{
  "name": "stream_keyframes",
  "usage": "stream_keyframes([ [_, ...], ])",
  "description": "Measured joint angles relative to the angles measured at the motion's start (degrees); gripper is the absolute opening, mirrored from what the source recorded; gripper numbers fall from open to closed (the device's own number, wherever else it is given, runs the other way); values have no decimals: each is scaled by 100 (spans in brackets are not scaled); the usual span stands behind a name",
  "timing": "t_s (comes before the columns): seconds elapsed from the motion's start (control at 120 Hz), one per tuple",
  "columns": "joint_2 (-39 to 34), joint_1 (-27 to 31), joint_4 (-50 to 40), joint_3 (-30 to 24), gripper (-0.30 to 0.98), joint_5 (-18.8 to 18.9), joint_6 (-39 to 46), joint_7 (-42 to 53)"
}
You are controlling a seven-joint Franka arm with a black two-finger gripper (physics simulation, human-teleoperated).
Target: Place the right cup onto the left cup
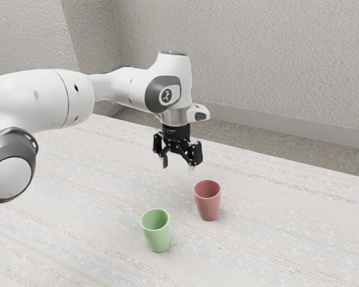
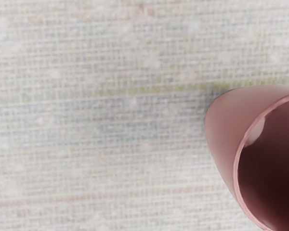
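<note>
Over the pale, streaked table (image 1: 275, 239), hold the black two-finger gripper (image 1: 178, 167) wide open, empty. See the smooth, tapered red cup (image 1: 207, 206) upright below, toward the exterior view's right. Note the smooth, tapered green cup (image 1: 158, 237) upright nearby, not touching it; beyond the table, the rough grey wall (image 1: 245, 60).
</note>
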Motion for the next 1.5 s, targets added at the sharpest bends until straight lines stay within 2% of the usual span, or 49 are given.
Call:
stream_keyframes([
  [0.15,-364,-231,-559,-21,69,4,498,-199],
  [0.4,-433,-425,-632,-140,69,5,904,-503],
  [1.092,172,-376,-647,-184,68,-102,1297,-931],
  [1.5,365,-366,-624,-175,11,-71,1394,-1024],
])
